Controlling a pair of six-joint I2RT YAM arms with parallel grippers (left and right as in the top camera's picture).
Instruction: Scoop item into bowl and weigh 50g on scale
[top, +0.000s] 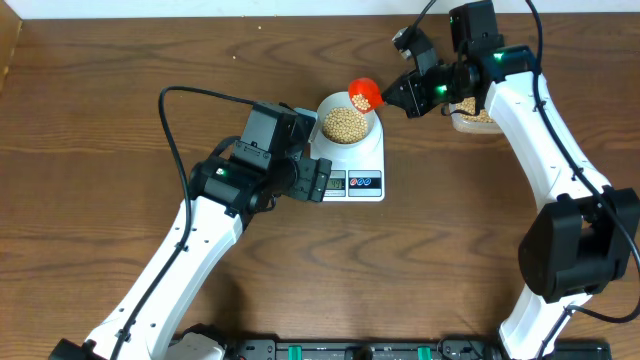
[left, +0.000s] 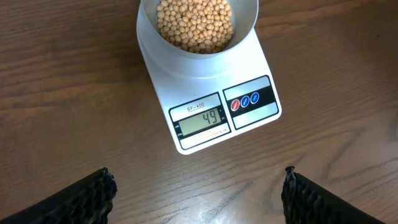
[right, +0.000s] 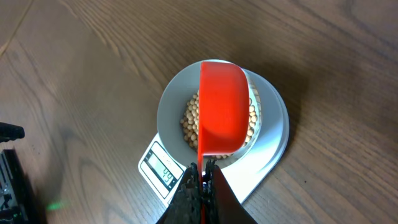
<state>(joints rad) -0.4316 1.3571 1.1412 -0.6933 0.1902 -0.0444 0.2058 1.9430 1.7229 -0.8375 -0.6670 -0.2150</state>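
The white scale (top: 362, 160) stands mid-table; its display (left: 200, 120) reads 49. The white bowl (top: 345, 104) sits on it, filled with tan beans (top: 343, 123); bowl and beans also show in the left wrist view (left: 194, 23) and the right wrist view (right: 171, 112). My right gripper (right: 203, 171) is shut on the handle of a red scoop (right: 221, 115), held with beans still in it at the bowl's edge. My left gripper (left: 198, 193) is open and empty, over bare wood just in front of the scale.
A clear plastic tub with more beans (top: 475, 117) stands at the right, partly hidden under my right arm. Black cables run from both arms. The left arm's body lies close to the scale's left side.
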